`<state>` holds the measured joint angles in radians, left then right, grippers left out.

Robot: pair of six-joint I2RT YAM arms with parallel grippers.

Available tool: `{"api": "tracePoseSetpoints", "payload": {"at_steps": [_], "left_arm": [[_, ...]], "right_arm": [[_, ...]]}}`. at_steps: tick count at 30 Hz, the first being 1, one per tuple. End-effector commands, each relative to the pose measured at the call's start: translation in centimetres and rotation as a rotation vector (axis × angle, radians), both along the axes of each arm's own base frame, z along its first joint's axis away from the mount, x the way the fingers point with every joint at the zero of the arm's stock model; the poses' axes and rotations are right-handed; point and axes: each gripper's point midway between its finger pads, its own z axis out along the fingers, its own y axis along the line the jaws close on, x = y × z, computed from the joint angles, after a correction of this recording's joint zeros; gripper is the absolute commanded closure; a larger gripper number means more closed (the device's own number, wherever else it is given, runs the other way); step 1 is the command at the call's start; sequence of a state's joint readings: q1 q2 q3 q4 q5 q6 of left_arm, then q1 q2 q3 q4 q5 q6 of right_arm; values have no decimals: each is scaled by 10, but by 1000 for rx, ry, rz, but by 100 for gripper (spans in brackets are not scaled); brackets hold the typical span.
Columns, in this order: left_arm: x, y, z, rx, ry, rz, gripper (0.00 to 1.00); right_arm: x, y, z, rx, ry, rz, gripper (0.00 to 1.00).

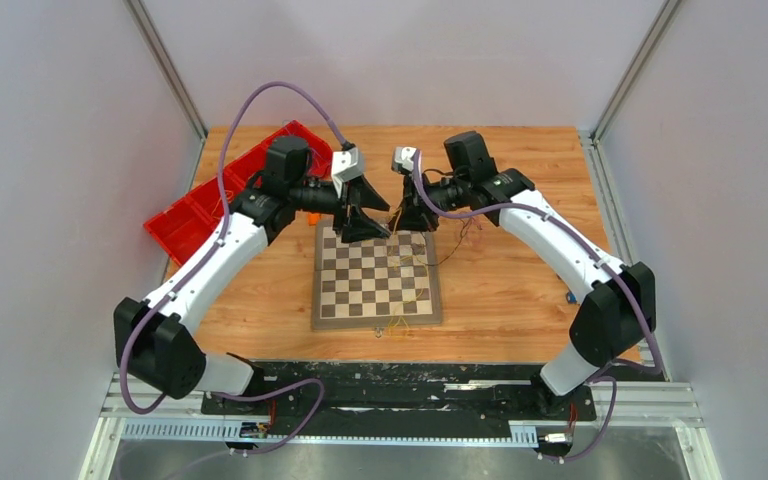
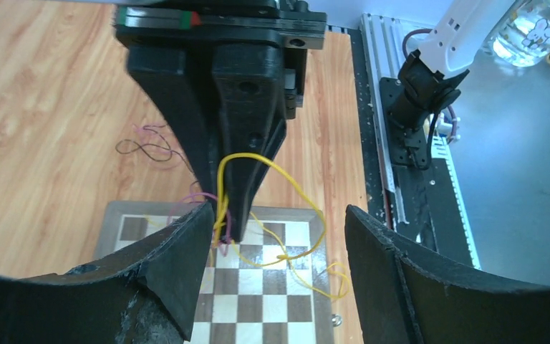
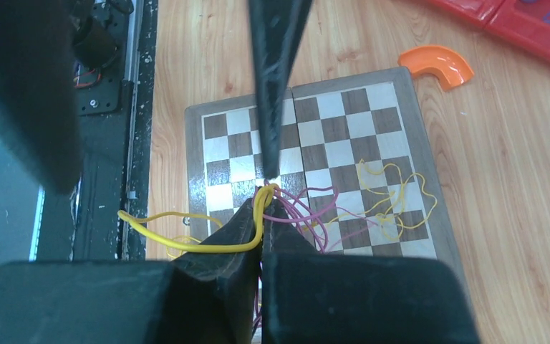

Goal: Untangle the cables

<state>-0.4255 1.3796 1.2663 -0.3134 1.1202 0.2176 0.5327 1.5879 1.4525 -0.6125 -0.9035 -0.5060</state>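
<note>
The cables are a tangle of thin yellow [image 3: 186, 244] and purple [image 3: 308, 211] wires over the far part of the chessboard [image 1: 375, 290]. My right gripper [image 3: 266, 195] is shut on a bunch of yellow and purple strands and holds them high above the board. It also shows in the left wrist view [image 2: 229, 208]. My left gripper [image 2: 278, 211] is open wide and faces it, with its left fingertip [image 2: 197, 218] close beside the held bunch. A yellow loop [image 2: 286, 254] hangs down onto the board. A thin black wire [image 2: 147, 150] lies on the wood beyond.
A red tray [image 1: 210, 205] stands at the back left. An orange curved piece [image 3: 435, 63] lies on the wood beside the board. More thin yellow wire [image 3: 387, 208] lies on the board's squares. A small metal ring [image 2: 336, 320] sits at the board's edge.
</note>
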Motion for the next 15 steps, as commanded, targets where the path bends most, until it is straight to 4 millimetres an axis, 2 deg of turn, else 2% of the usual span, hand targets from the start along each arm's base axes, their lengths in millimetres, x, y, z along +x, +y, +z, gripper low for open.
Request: {"api": "tracePoseSetpoints", "payload": {"at_steps": [1, 5, 8, 13, 15], "left_arm": [[-2, -10, 14, -55, -12, 52, 24], [-5, -9, 7, -68, -82, 30, 28], [-16, -4, 0, -49, -140, -25, 42], [-22, 0, -3, -39, -196, -44, 60], [-22, -1, -4, -39, -190, -51, 62]], "right_arm": [[5, 7, 15, 33, 31, -24, 94], [-19, 5, 27, 99, -35, 94, 89], [-32, 1, 27, 123, -100, 159, 89], [-48, 2, 24, 131, -147, 212, 89], [-52, 3, 25, 130, -147, 219, 89]]}}
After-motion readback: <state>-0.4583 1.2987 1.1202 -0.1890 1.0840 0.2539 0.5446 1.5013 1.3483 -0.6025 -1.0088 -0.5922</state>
